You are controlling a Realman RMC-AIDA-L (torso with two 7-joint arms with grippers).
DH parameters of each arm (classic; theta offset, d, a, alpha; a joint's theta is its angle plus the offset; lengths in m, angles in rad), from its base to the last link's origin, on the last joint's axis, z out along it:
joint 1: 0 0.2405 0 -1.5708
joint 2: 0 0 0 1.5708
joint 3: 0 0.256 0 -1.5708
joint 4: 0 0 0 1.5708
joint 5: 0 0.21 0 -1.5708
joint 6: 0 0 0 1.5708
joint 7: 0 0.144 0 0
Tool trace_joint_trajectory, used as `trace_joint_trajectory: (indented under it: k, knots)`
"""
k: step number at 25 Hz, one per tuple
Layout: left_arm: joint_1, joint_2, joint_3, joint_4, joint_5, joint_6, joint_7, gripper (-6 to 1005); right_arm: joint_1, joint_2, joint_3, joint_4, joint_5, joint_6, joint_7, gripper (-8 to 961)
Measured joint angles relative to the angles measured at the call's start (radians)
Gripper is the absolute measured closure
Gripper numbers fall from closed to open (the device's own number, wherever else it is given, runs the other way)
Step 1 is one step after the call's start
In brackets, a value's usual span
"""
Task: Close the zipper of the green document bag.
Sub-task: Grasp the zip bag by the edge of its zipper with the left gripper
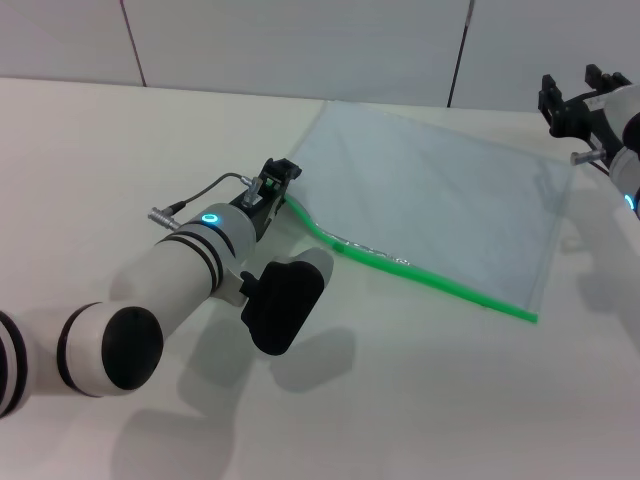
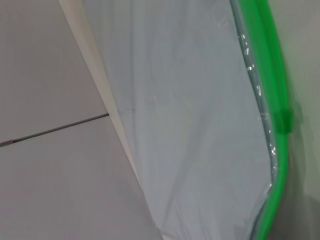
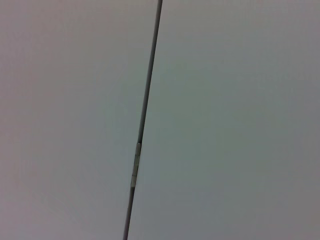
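The green document bag lies flat on the white table, translucent pale blue-grey, and fills most of the left wrist view. Its bright green zipper runs along the near edge. At its left end the strip bends up into my left gripper, which is part open at the bag's near-left corner. In the left wrist view the zipper carries a small green slider. My right gripper hangs parked and open, above the table beyond the bag's far right corner.
The white tabletop spreads around the bag, with a grey panelled wall behind it. A cable loops off my left wrist. The right wrist view shows only wall panels and a seam.
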Motion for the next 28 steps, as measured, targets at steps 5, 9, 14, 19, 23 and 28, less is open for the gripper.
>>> trace_joint_trajectory:
  k: [5,9,14,19,23,28]
  knots:
    - [0.001,0.000,0.000,0.000,0.000,0.007,0.002,592,0.000,0.000,0.000,0.000,0.000,-0.001,0.000,408]
    - [0.000,0.000,0.000,0.000,0.000,0.008,0.003,696,-0.001,0.000,0.000,0.000,0.000,-0.001,0.000,409]
    - [0.000,0.000,-0.002,0.000,0.002,0.011,0.005,778,-0.002,0.000,0.000,0.008,0.000,-0.001,0.000,408]
    - [0.000,-0.001,-0.002,0.011,0.008,0.012,0.021,837,-0.003,-0.001,-0.016,0.016,0.000,-0.003,0.000,407]
    - [0.003,-0.001,-0.001,0.012,0.023,0.013,0.033,884,-0.003,-0.001,-0.022,0.025,0.000,-0.003,0.000,408]
    - [0.007,0.000,-0.006,0.008,0.025,0.017,0.028,953,-0.004,-0.002,-0.026,0.029,-0.001,-0.003,0.000,409]
